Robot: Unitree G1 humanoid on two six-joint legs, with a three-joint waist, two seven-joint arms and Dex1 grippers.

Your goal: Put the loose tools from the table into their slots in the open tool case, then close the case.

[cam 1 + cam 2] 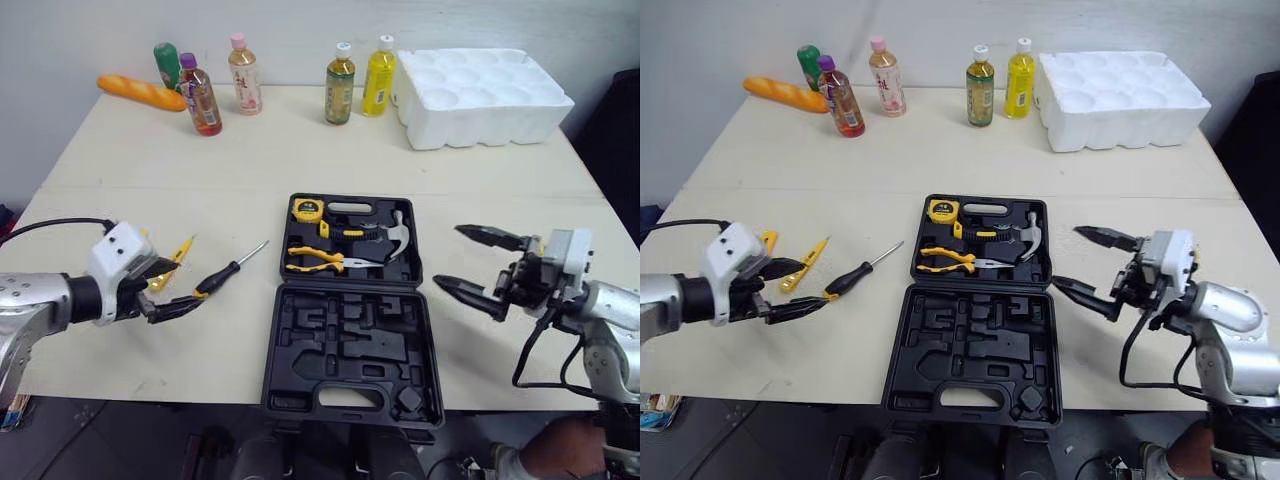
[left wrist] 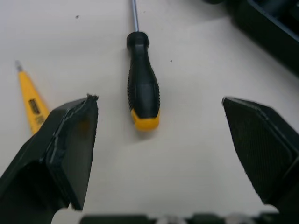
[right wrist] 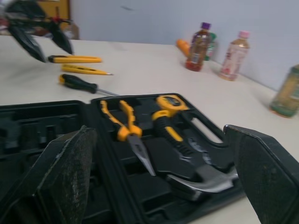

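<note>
I judge the task to be in its early part. On the left, the left gripper hovers low over the table with its fingers wide apart and nothing between them. Near it, a yellow tester pen and a black-and-yellow screwdriver lie loose, outside the case. In the middle, the tool case lies open: the far half already holds a tape measure, pliers and a hammer, while the near half shows empty slots. On the right, the right gripper hangs just beside the case, also wide open and empty. So the loose tools are not yet put in, and the closing is left. The left wrist view shows the screwdriver handle ahead between the fingers, not touched. The right wrist view shows a second yellow tool beside the tester pen, which the left gripper partly hides in the head views.
</note>
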